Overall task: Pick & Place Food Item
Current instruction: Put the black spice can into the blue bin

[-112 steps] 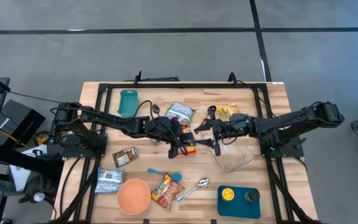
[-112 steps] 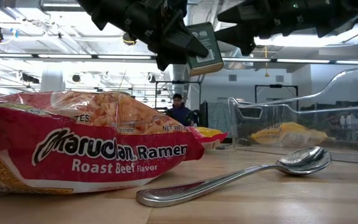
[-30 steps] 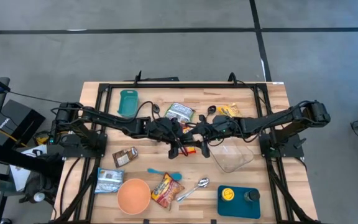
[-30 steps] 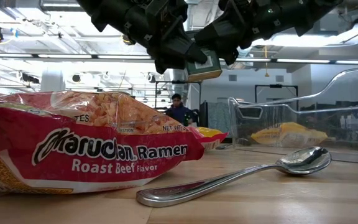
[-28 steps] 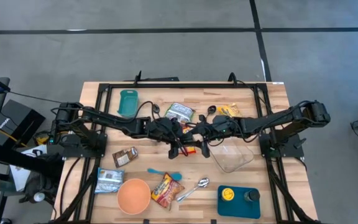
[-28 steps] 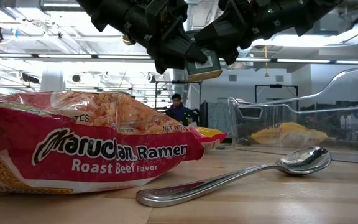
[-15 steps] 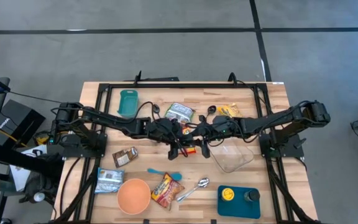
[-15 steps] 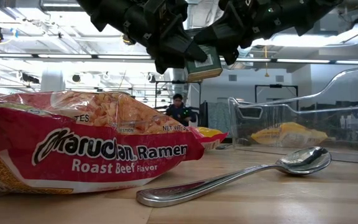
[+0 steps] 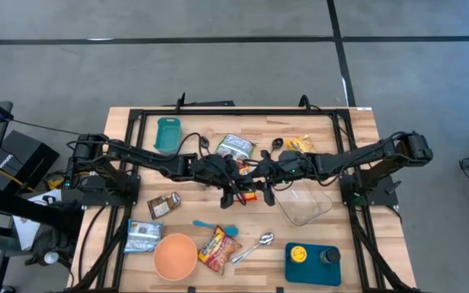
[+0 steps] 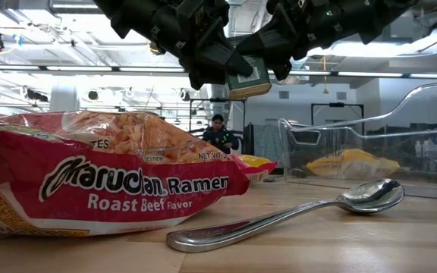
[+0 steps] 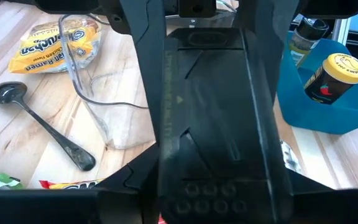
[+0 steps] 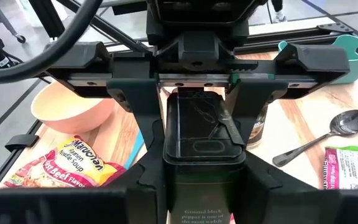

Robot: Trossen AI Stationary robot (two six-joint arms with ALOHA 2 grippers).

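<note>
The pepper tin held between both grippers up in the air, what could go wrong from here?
1. Both the left gripper and the right gripper clamp the ground pepper tin; pulling apart early could tear it loose.
2. If dropped, it could fall toward the clear plastic container or the ramen packet beneath.

wooden table (image 9: 357, 130) | on it: ramen packet (image 9: 218, 248), spoon (image 9: 255, 247), pink bowl (image 9: 175, 255), blue tray (image 9: 313, 273)
</note>
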